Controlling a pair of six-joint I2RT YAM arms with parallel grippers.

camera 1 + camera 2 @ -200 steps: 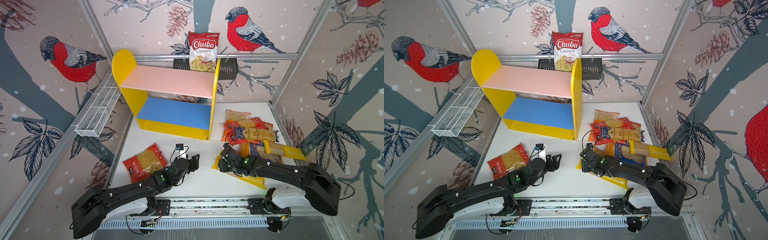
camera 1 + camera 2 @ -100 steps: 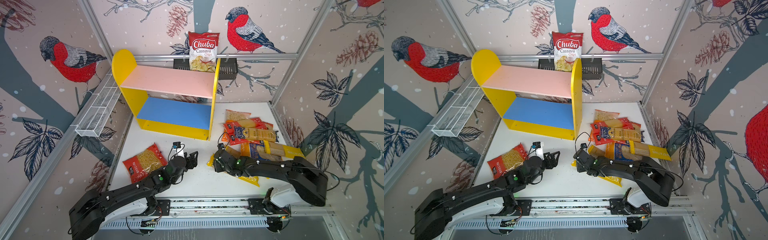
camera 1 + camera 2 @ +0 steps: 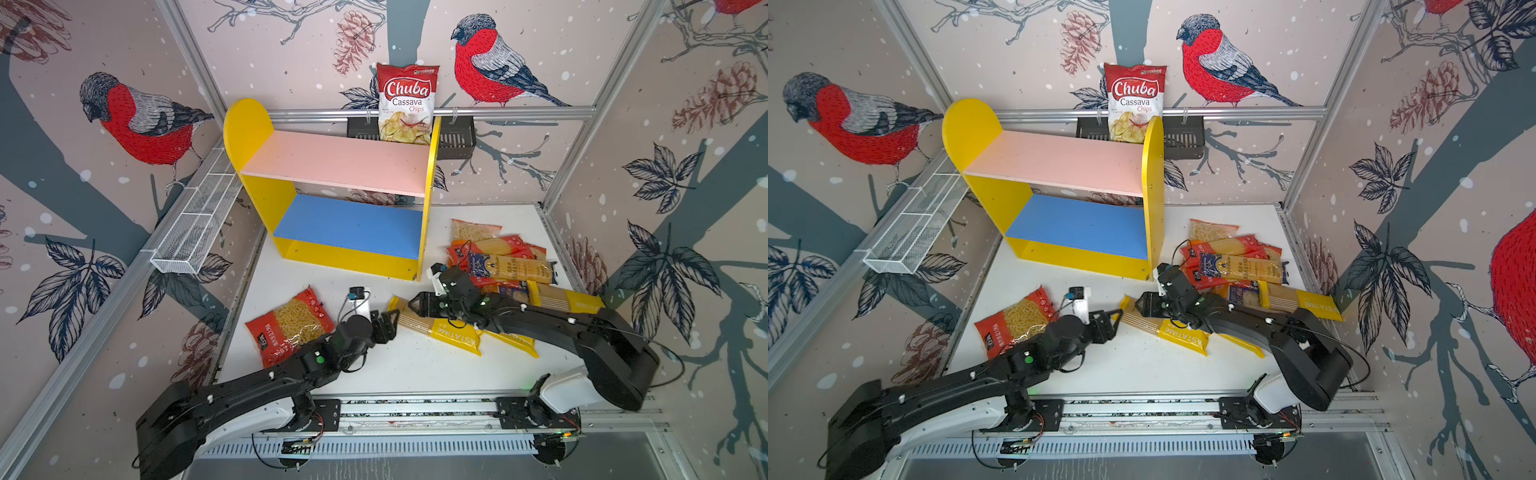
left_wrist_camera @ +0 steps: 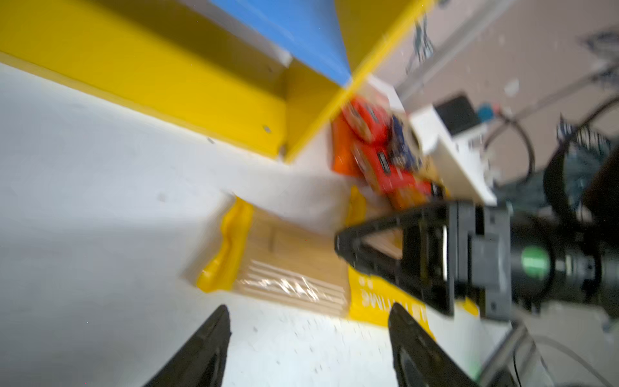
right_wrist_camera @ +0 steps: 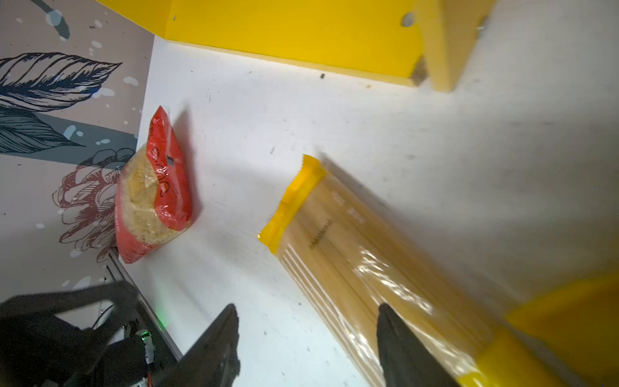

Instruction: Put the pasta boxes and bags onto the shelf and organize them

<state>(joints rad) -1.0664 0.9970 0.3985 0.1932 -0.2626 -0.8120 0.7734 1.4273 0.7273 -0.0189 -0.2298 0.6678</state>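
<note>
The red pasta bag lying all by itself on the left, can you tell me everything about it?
The red plastic bag of short yellow pasta is shiny and crinkly, with a clear middle showing the noodles and red ends carrying small print. It looks full. It lies flat on the white table, turned at a slant, near the left wall and apart from the other packs. The black left arm passes beside one corner; whether they touch, I cannot tell. Nothing holds it.

Left wrist view: smeared, lettering unreadable.
Yellow spaghetti pack (image 3: 449, 332): upper edge partly hidden under right arm (image 3: 552, 324).
Pasta pile (image 3: 511, 268): lower packs buried.
</note>
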